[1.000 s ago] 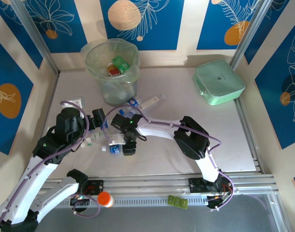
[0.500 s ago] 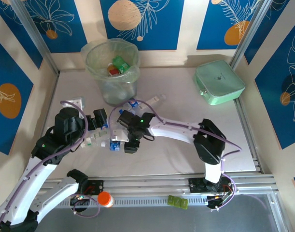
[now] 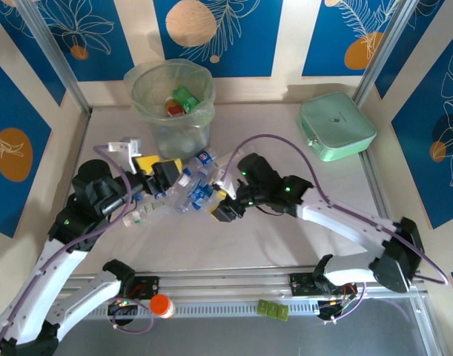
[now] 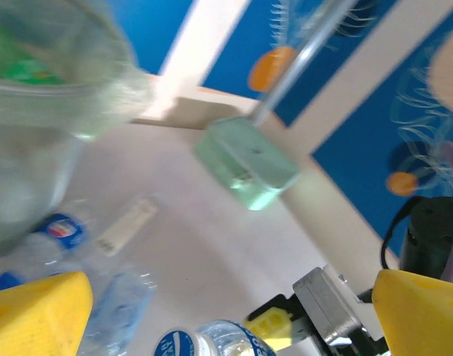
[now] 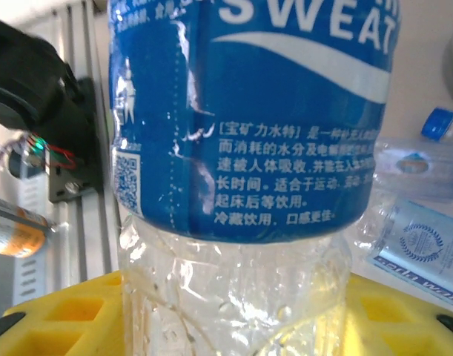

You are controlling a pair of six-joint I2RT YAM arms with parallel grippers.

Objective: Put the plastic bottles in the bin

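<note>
The bin (image 3: 170, 104) stands at the back left, with green and red bottles (image 3: 180, 100) inside; its wall (image 4: 48, 96) also shows in the left wrist view. My right gripper (image 3: 217, 202) is shut on a clear bottle with a blue label (image 5: 248, 111), gripped low between the yellow fingers (image 5: 55, 311). That bottle (image 3: 200, 194) is held above other clear blue-capped bottles (image 3: 183, 189). My left gripper (image 3: 159, 169) is open just left of them, near the bin's foot. A blue bottle cap (image 4: 178, 345) sits low between its fingertips (image 4: 41, 311).
A mint-green square case (image 3: 336, 126) lies at the back right. Another bottle (image 3: 209, 157) and a flat white strip (image 3: 237, 154) lie right of the bin, and one bottle (image 3: 141, 215) under my left arm. An orange-capped item (image 3: 161, 305) sits on the near rail.
My right arm swung out rightward; its gripper closed on the blue-labelled bottle and shifted right and away with it. My left gripper moved up toward the bin, still open.
</note>
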